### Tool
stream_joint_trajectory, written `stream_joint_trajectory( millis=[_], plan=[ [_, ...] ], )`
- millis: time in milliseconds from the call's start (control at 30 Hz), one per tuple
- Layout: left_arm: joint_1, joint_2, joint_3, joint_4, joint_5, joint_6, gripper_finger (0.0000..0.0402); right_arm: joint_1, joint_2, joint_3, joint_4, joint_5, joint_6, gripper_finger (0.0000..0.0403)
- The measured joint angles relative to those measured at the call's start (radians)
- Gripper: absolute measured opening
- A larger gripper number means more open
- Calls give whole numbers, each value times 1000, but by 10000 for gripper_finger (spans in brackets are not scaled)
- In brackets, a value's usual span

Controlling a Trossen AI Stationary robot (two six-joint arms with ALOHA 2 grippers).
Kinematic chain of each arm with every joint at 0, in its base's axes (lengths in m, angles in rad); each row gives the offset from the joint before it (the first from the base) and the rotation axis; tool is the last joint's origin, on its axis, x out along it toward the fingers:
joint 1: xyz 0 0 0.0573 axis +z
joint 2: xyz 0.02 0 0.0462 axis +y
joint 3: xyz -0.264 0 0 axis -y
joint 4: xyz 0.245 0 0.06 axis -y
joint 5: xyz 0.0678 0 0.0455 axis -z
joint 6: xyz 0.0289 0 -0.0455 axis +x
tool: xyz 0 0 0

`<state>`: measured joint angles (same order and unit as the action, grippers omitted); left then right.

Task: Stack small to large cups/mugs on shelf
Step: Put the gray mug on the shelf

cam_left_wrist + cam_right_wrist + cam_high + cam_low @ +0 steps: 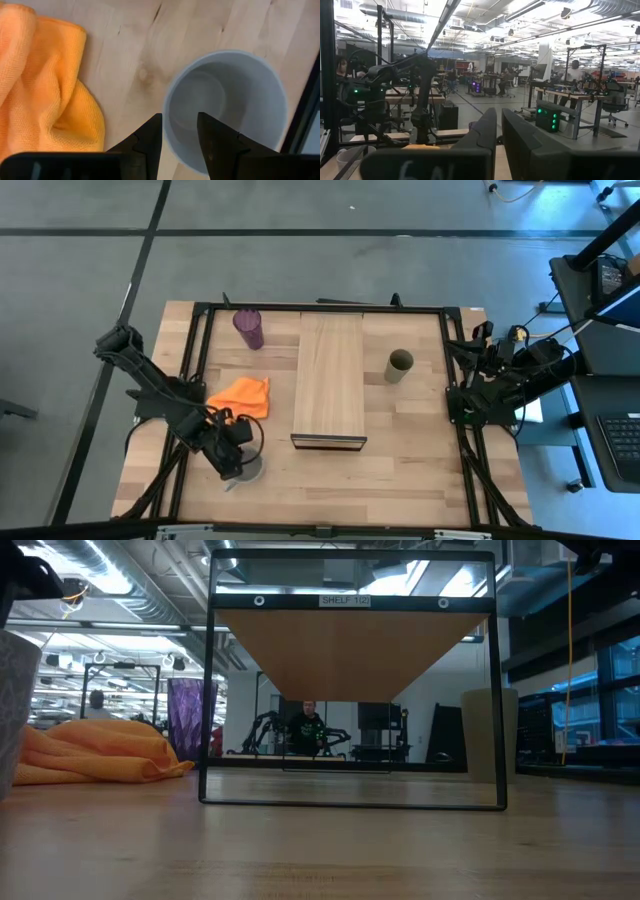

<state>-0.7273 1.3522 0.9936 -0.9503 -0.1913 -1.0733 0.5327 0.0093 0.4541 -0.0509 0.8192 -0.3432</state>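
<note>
The grey mug [247, 471] stands upright on the table near its near-left corner; it also shows in the left wrist view [225, 107] and the low view [15, 710]. My left gripper [179, 122] is open above it, pointing down, with one finger over the mug's opening and one close to its rim. The purple tumbler [248, 328] stands at the far left. The olive-green cup [399, 365] stands right of the shelf [328, 380], which runs near to far at the table's middle. My right gripper [499, 135] is shut and empty at the table's right edge. My left gripper comes from above, with its fingers near the mug's rim [168, 131]. One finger [212, 135] is above the opening. The other is close to the rim; I cannot tell whether it touches.
An orange cloth [243, 395] lies crumpled just beyond the mug, left of the shelf. A black frame [200, 360] runs around the table's working area. The shelf's dark front end [328, 443] faces the near edge.
</note>
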Motion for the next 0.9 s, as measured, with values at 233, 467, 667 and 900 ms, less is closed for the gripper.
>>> stream_joint_trajectory(
  millis=[233,467,667,900],
  plan=[
    [0,31,-1,3,0,-25,118,0,0,0,0,0,0,32],
    [0,76,-1,2,-16,-25,118,0,0,0,0,0,1,32],
    [0,113,-1,4,-16,-21,118,0,0,0,0,0,2,32],
    [0,119,-1,4,-13,-96,116,0,0,0,0,0,2,32]
  ],
)
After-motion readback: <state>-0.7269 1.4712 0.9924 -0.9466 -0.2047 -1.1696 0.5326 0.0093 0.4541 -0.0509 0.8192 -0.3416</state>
